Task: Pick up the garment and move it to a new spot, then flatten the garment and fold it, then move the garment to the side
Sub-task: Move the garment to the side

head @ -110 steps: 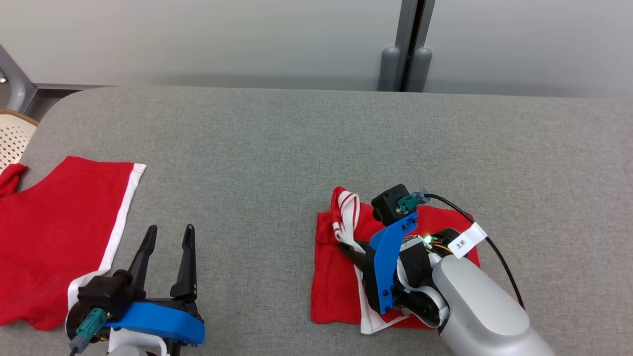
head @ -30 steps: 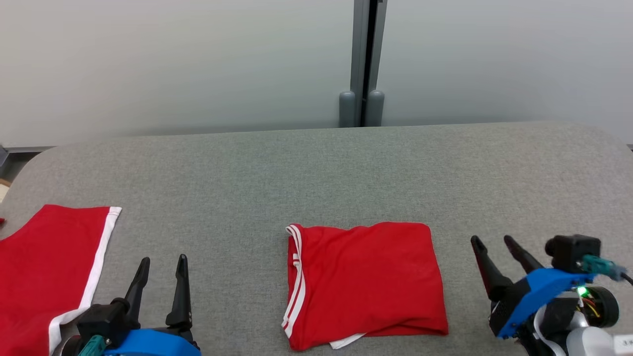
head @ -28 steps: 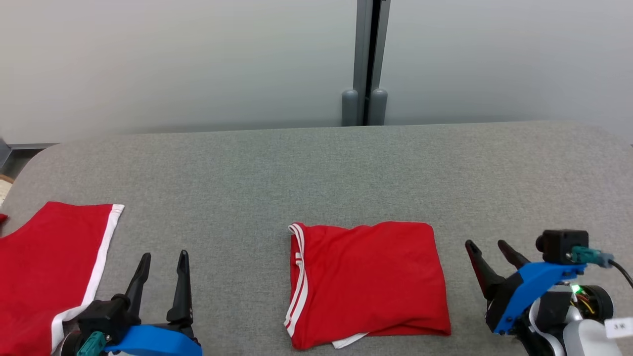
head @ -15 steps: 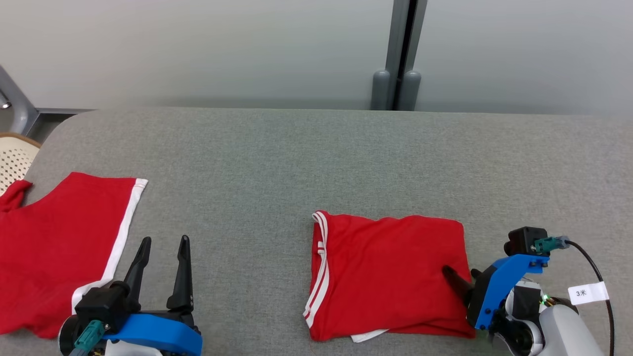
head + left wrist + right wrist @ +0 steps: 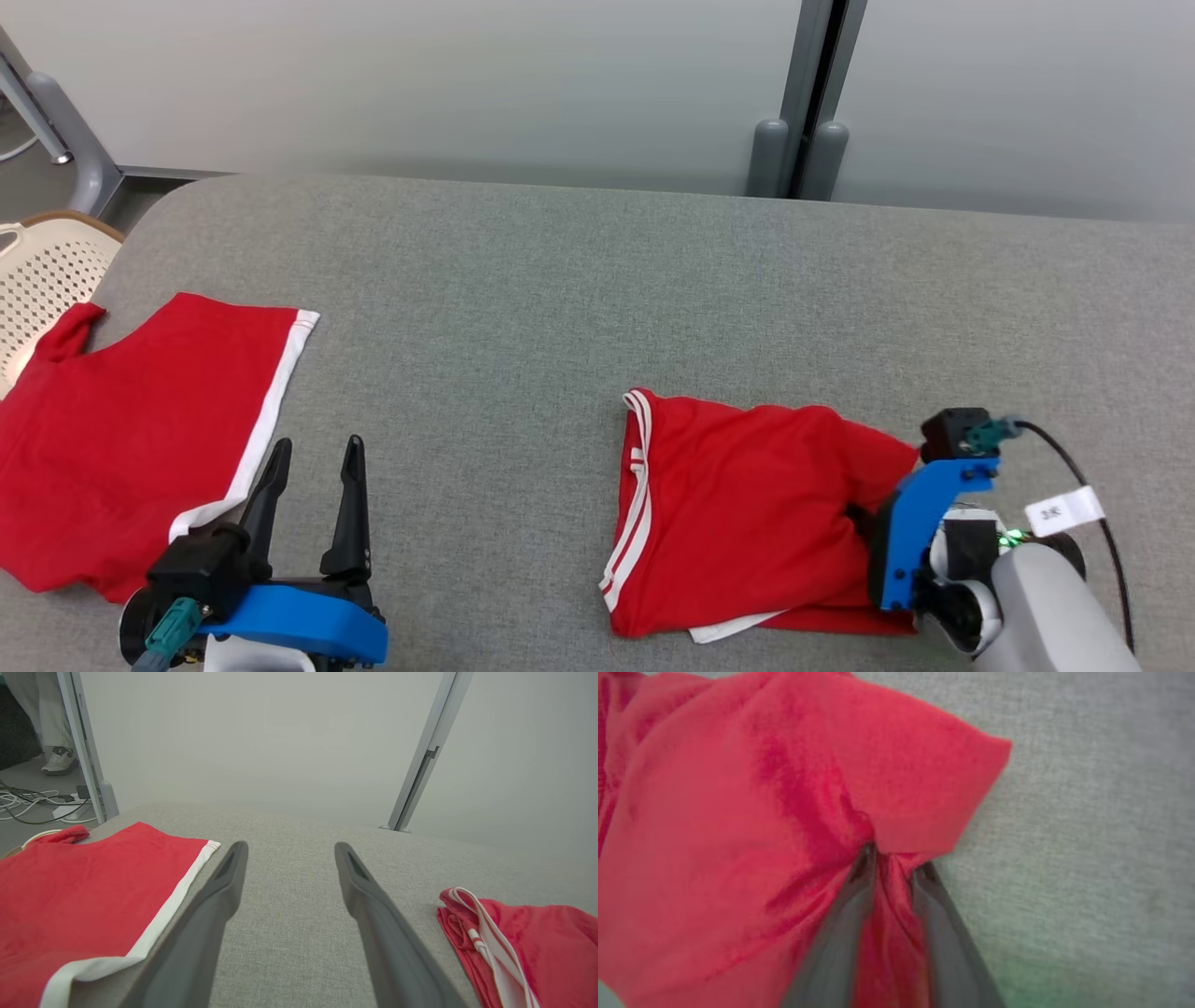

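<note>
The folded red garment (image 5: 747, 504) with white striped trim lies on the grey table (image 5: 560, 299), right of centre. My right gripper (image 5: 857, 515) has come in from the garment's right edge, and its fingertips are buried in the cloth. In the right wrist view the two dark fingers (image 5: 850, 914) stand close together, with a bunched ridge of the red garment (image 5: 738, 812) pinched between them at the right gripper (image 5: 894, 861). My left gripper (image 5: 313, 457) rests open at the lower left, holding nothing. Its fingers (image 5: 219, 891) point over bare table, with the garment (image 5: 528, 933) off to their right.
A second red cloth (image 5: 140, 420) with a white border lies spread at the table's left end, just left of my left gripper. A white perforated basket (image 5: 37, 271) stands off the left edge. A grey partition post (image 5: 798, 140) rises behind the table. A person's foot (image 5: 58, 760) and floor cables (image 5: 28, 802) lie beyond.
The head camera has swung, shifting the whole picture. My right gripper went from open beside the garment to closed on its right edge, bunching the cloth. The left gripper stayed open.
</note>
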Available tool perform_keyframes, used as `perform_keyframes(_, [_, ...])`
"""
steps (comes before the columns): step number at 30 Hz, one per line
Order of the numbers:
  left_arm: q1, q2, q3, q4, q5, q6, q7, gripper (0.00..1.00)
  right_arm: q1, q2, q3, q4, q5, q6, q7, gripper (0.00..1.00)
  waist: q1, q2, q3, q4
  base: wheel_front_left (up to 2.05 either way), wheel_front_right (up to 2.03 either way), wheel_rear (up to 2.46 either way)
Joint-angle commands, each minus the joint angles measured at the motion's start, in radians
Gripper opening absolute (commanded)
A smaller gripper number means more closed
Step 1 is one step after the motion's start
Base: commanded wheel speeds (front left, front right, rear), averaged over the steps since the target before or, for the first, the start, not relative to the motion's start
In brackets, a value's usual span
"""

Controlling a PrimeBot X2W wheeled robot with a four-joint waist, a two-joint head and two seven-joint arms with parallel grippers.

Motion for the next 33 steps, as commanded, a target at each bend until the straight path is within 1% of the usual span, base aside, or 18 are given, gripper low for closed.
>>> perform_keyframes(1, [-0.001,-0.001,0.002,0.000,-0.002,0.003,-0.004,1.00,0.027,0.028,0.023,0.008,-0.014,0.008,0.015,0.00,0.0000,-0.0001,0.003,-0.004,0.00,0.00,0.00])
perform_keyframes(4, [-0.006,-0.003,0.000,-0.003,-0.005,0.001,-0.010,1.00,-0.008,-0.033,0.053,-0.074,-0.056,0.006,0.021,0.00,0.0000,-0.0001,0.014,-0.017,0.00,0.00,0.00])
perform_keyframes(7, [-0.015,-0.004,0.005,-0.010,-0.012,-0.002,-0.015,1.00,-0.063,-0.107,0.136,-0.159,-0.067,0.005,0.028,0.00,0.0000,-0.0001,0.031,-0.044,0.00,0.00,0.00])
perform_keyframes(11, [-0.025,0.002,0.012,-0.020,-0.011,-0.005,-0.022,1.00,-0.152,-0.219,0.256,-0.233,-0.039,0.005,0.026,0.00,0.0000,-0.0001,0.061,-0.104,0.00,0.00,0.00])
perform_keyframes(15, [-0.045,0.004,0.014,-0.040,0.000,-0.006,-0.028,1.00,-0.256,-0.322,0.336,-0.257,-0.003,0.005,0.001,0.00,0.0000,-0.0001,0.100,-0.170,0.00,0.00,0.00])
perform_keyframes(18, [-0.068,0.006,0.006,-0.063,0.015,-0.013,-0.031,1.00,-0.315,-0.389,0.370,-0.245,0.020,0.005,-0.028,0.00,0.0000,-0.0001,0.136,-0.219,0.00,0.00,0.00])
perform_keyframes(19, [-0.079,0.007,0.007,-0.084,0.022,-0.016,-0.033,1.00,-0.357,-0.428,0.381,-0.230,0.038,0.005,-0.055,0.00,0.0000,-0.0001,0.165,-0.256,0.00,0.00,0.00])
perform_keyframes(23, [-0.111,0.015,0.000,-0.116,0.036,-0.023,-0.034,1.00,-0.417,-0.501,0.376,-0.173,0.054,0.005,-0.112,0.00,0.0000,-0.0001,0.226,-0.307,0.00,0.00,0.00])
perform_keyframes(27, [-0.137,0.031,-0.001,-0.138,0.048,-0.031,-0.035,1.00,-0.476,-0.562,0.392,-0.129,0.066,0.005,-0.184,0.00,0.0000,-0.0001,0.285,-0.348,0.00,0.00,0.00])
perform_keyframes(33, [-0.171,0.069,-0.002,-0.159,0.063,-0.037,-0.034,1.00,-0.536,-0.605,0.374,-0.061,0.033,0.005,-0.282,0.00,0.0000,-0.0001,0.367,-0.376,0.00,0.00,0.00])
